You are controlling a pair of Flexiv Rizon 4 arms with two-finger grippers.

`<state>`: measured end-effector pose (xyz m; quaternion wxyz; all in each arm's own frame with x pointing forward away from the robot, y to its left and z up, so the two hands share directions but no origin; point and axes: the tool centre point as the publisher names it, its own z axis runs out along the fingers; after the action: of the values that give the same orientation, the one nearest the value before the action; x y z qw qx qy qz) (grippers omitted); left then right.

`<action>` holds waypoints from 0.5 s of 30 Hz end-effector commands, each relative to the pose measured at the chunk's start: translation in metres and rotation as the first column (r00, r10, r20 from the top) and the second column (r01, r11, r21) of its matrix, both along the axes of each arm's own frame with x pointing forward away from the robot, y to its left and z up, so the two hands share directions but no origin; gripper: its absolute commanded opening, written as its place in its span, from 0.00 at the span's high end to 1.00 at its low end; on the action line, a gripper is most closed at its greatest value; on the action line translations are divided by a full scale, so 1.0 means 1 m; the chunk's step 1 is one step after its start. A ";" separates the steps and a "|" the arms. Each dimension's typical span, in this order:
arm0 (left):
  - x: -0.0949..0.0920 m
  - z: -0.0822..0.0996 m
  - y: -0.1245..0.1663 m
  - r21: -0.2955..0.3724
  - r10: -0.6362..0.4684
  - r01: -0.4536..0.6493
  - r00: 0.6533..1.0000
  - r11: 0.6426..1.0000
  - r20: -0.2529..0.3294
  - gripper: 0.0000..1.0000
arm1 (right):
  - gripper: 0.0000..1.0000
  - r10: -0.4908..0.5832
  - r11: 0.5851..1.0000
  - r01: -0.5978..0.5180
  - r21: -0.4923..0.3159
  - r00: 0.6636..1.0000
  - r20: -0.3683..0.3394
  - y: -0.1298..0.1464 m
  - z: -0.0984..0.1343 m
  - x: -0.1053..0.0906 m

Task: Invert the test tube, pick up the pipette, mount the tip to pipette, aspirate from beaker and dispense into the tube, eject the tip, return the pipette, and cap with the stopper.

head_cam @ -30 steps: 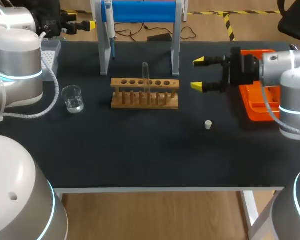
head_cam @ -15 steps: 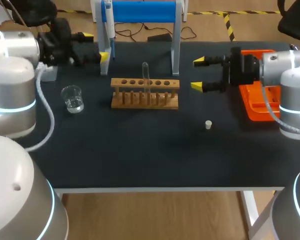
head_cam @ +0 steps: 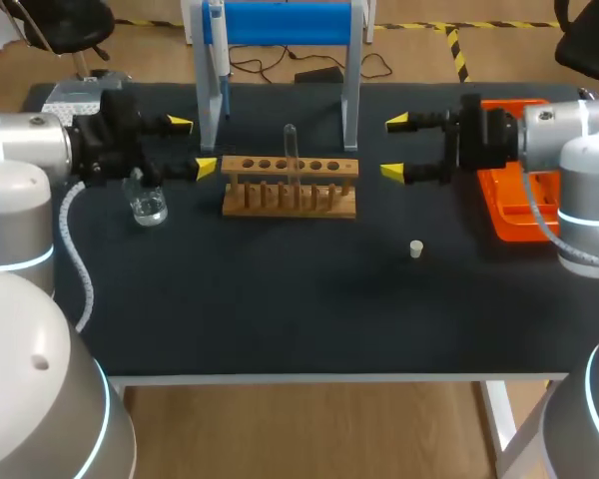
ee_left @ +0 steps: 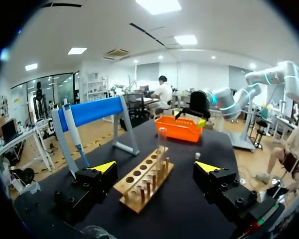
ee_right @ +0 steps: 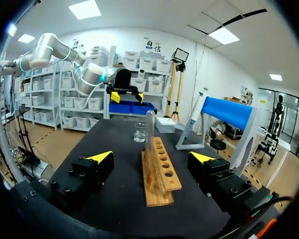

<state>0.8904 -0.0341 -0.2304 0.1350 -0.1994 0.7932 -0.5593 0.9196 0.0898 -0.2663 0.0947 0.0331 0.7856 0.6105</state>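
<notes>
Standing upright near the middle of the pale wooden rack: the clear glass test tube, slim and cylindrical. Flanking that rack at either end, level with each other and pointing inward: left gripper, held horizontal, yellow wedge tips spread wide, grasping nothing; right gripper, likewise horizontal, fingers parted, empty. Just beside the left gripper's black body, a small transparent beaker holding some clear liquid. Lying alone on the matte black table, in front of the right gripper, a tiny white stopper. Hanging behind the rack on a white-and-blue stand, the pipette. Behind the right gripper, an orange plastic tray.
</notes>
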 end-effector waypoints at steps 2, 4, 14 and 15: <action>0.001 -0.005 -0.004 0.009 0.010 -0.009 1.000 1.000 -0.008 0.00 | 0.00 -0.001 1.000 0.001 0.001 1.000 0.001 0.000 -0.001 -0.001; 0.001 -0.005 -0.005 0.017 0.013 -0.013 1.000 1.000 -0.008 0.00 | 0.00 -0.001 1.000 0.001 0.001 1.000 0.001 0.000 -0.001 -0.001; 0.001 -0.005 -0.005 0.017 0.013 -0.013 1.000 1.000 -0.008 0.00 | 0.00 -0.001 1.000 0.001 0.001 1.000 0.001 0.000 -0.001 -0.001; 0.001 -0.005 -0.005 0.017 0.013 -0.013 1.000 1.000 -0.008 0.00 | 0.00 -0.001 1.000 0.001 0.001 1.000 0.001 0.000 -0.001 -0.001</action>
<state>0.8918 -0.0380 -0.2351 0.1357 -0.2054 0.7977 -0.5505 0.9196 0.0897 -0.2664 0.0948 0.0329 0.7853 0.6109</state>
